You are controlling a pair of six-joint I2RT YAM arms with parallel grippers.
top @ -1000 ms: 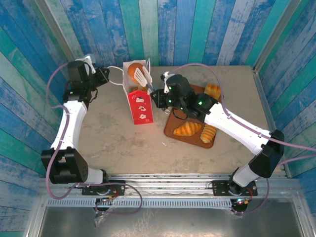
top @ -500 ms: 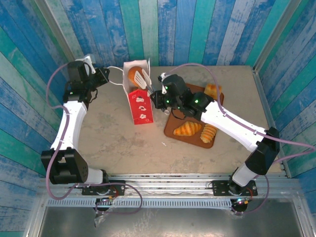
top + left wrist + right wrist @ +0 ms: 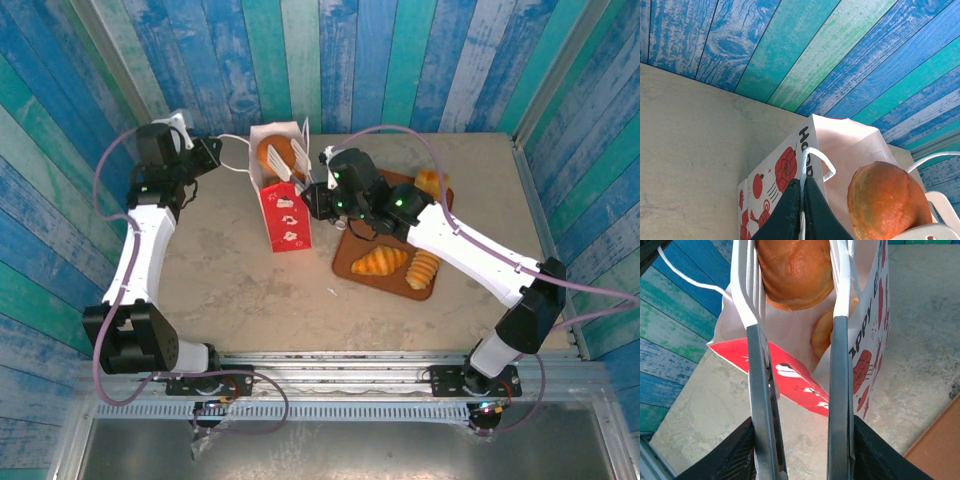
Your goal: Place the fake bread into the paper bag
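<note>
The white paper bag [image 3: 285, 215] with its red front stands upright at the table's back middle. My left gripper [image 3: 210, 155] is shut on the bag's white cord handle [image 3: 812, 155], left of the bag [image 3: 775, 175]. My right gripper [image 3: 795, 255] reaches over the bag's open mouth [image 3: 790, 375], its white fingers [image 3: 747, 300] spread. A round golden-brown bun [image 3: 795, 270] sits between them, just inside the mouth [image 3: 276, 157]; I cannot tell whether they still touch it. Another pastry [image 3: 822, 337] lies deeper in the bag. The bun [image 3: 885, 200] also shows in the left wrist view.
A flat brown tray [image 3: 355, 262] lies right of the bag under my right arm. On it are a croissant [image 3: 380, 261], a ridged horn [image 3: 422, 270] and a roll [image 3: 431, 183]. Blue plank walls close the table at the back and sides.
My right gripper's fingers have spread apart around the bun, and the bun has sunk a little lower into the bag's mouth. The left gripper has kept still on the handle.
</note>
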